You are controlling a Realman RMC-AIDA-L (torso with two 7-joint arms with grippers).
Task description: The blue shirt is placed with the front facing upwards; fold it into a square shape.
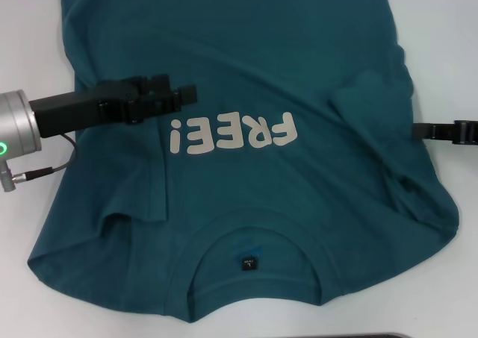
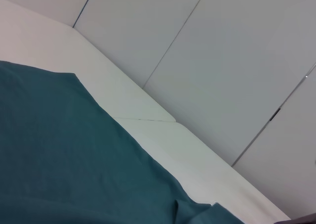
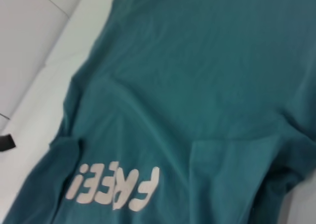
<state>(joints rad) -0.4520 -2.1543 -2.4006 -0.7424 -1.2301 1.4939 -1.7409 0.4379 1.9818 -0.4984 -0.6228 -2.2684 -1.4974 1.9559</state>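
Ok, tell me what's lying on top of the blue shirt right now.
The left end effector reaches over the blue shirt, just above the "FREE!" lettering. Both sleeves are folded inward onto the body. The end effector does not touch the cloth. The right end effector sits at the shirt's edge.

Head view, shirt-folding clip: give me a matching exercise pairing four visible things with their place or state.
Things:
1. dark teal-blue cotton T-shirt
2. white "FREE!" lettering
3. small black neck label
4. left gripper

Places or states:
A. inside the round collar, at the near edge
B. over the shirt's left part, just beside the lettering
C. spread front-up on the white table, both sleeves folded inward
D. across the chest, reading upside down in the head view

Pairs: 1-C, 2-D, 3-A, 4-B
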